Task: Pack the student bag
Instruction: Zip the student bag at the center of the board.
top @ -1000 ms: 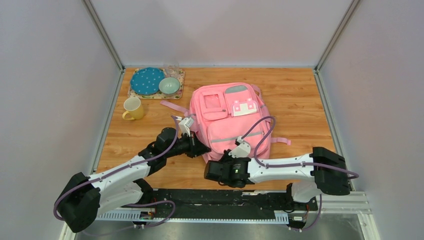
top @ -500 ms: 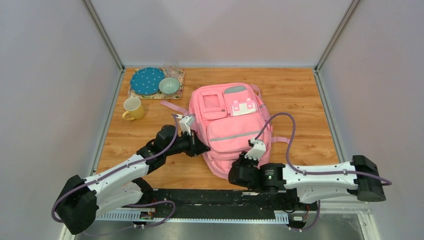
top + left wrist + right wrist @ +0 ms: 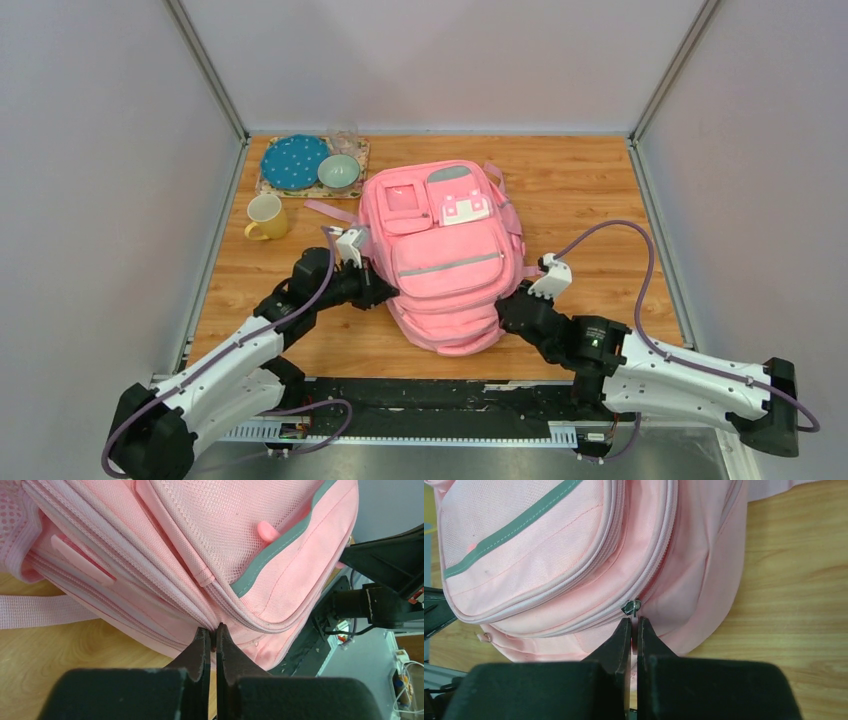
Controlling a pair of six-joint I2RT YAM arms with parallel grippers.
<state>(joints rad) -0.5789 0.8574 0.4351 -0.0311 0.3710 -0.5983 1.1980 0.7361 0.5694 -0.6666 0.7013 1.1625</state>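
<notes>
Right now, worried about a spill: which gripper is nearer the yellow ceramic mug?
Left. The left gripper pinches the side of the pink fabric backpack facing the yellow ceramic mug; the right gripper is at the backpack's opposite side, farther away.

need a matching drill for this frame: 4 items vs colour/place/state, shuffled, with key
Column 1
1. mug
2. plate
3. student bag
4. left gripper

Column 2
A. pink, front pockets facing up
B. shut on a zip seam
C. blue with pale dots, on the mat
D. yellow, just off the mat's near edge

Pairs: 1-D, 2-C, 3-A, 4-B
</notes>
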